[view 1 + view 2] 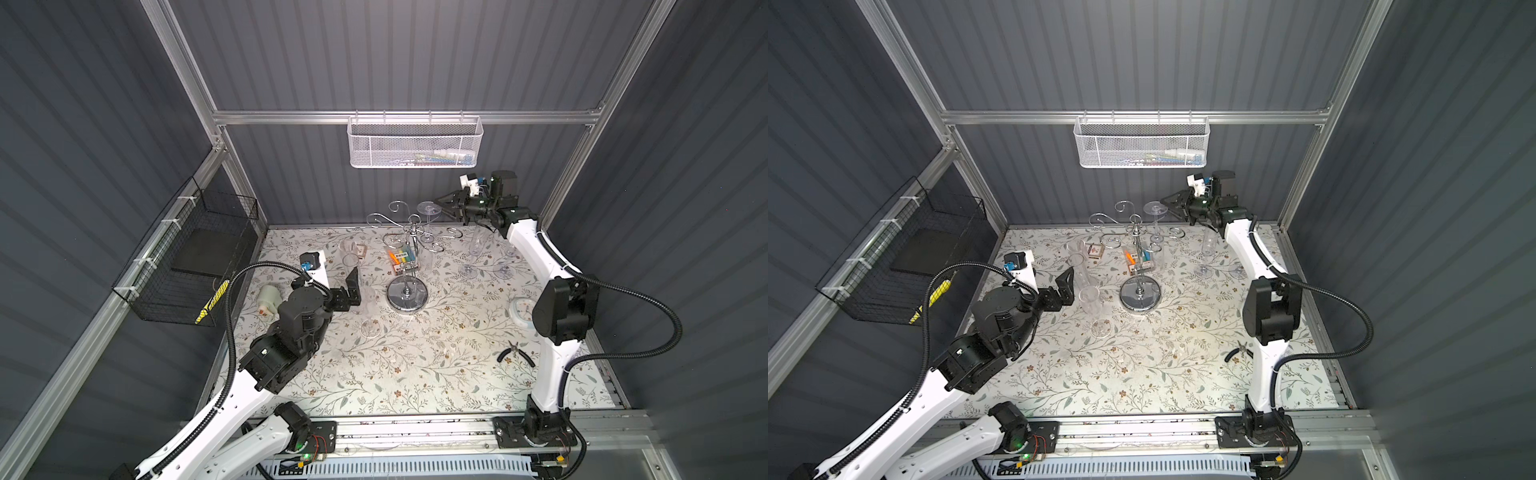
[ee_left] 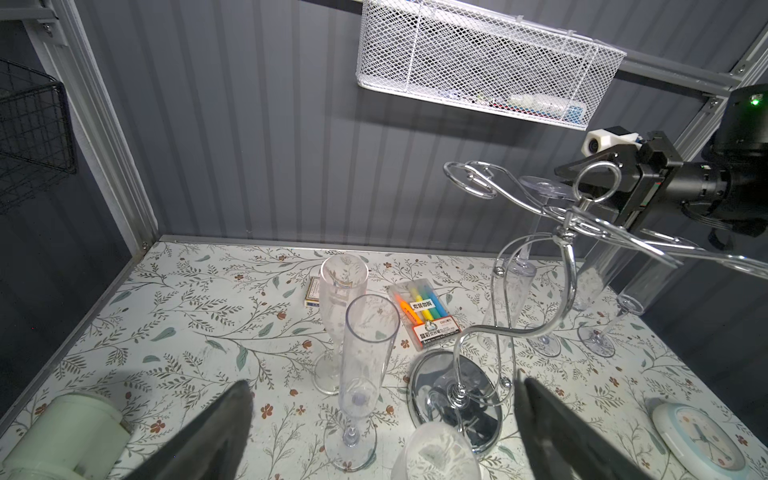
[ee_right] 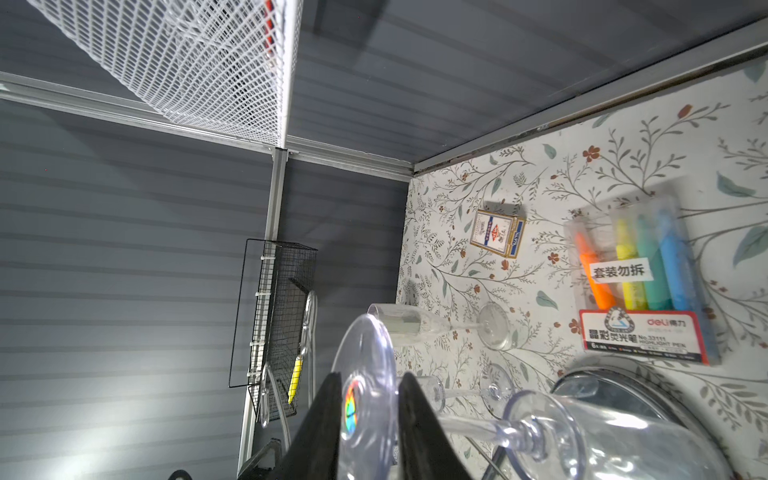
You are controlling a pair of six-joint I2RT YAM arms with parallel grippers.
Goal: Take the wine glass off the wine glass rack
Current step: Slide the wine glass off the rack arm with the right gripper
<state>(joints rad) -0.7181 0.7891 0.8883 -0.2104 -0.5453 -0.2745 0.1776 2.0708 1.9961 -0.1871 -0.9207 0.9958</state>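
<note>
1. Your right pincer point(image 3: 370, 376) stands narrow. Its two black fingers are still part open across the thickness of the clear round foot of the wine glass point(image 3: 536, 432).
2. From that pincer the glass's long axis runs straight away past one finger: foot between the fingers, then stem, then bowl. In both top views the foot sits high, level with the scroll arms, and the bowl hangs below it. So the glass is upside down and roughly upright.
3. The wine glass rack point(image 1: 407, 296) stands mid-worktop. The glass hangs at its far right side, the side that faces the right arm. You will likely need to draw it out sideways along the scroll wire, back toward that arm, since the bowl could hardly pass up through the wire. Whether the foot rests on the wire at this moment, I cannot tell.
4. The right arm is plainly the nearer one. Your left pincer point(image 2: 382, 384) gapes wide and empty, high over the worktop point(image 2: 187, 332) at the rack's near left side, with standing flutes point(image 2: 365, 345) just ahead of it.
5. Writing: the highlighter pack point(image 3: 640, 282) reads "deli" and "No.33111 HIGHLIGHT PEN", with "晶彩荧光笔" and a white sticker "套装勿拆". The blue and white card box point(image 3: 496, 235) carries print too small to read.
</note>
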